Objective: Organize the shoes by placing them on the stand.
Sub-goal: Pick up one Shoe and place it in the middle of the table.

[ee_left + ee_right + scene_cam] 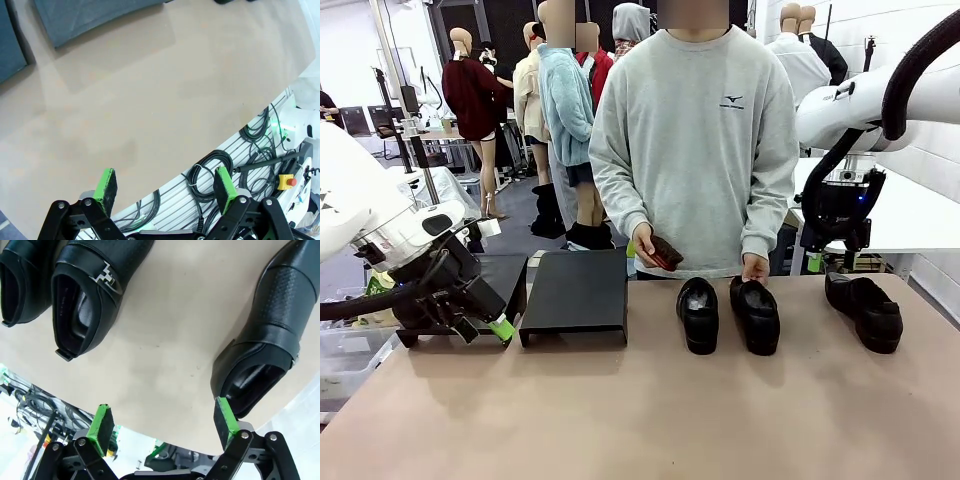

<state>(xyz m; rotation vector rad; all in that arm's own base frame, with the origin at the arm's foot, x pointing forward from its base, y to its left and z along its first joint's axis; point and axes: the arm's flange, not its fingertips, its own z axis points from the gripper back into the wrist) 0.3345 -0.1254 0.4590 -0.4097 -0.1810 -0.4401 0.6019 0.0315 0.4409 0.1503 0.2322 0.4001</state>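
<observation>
Three black glossy shoes stand on the table: one [698, 314] right of centre, one [755, 314] beside it, and one [865, 310] at the far right. The person's hand [755, 266] rests at the toe of the middle shoe, and the other hand holds a dark shoe-like object [663, 252]. The black stand [575, 297] sits left of centre. My left gripper [488, 330] hangs open beside the stand's left end, over bare table [166, 187]. My right gripper [832, 262] is open above the table's far edge, one pad [226, 422] close to the heel of the far-right shoe [270, 335].
A second black platform [505, 280] lies behind my left gripper. A clear plastic bin [345, 360] sits off the table's left edge. Cables [210, 172] hang below the near edge. The person stands at the far side, behind the shoes.
</observation>
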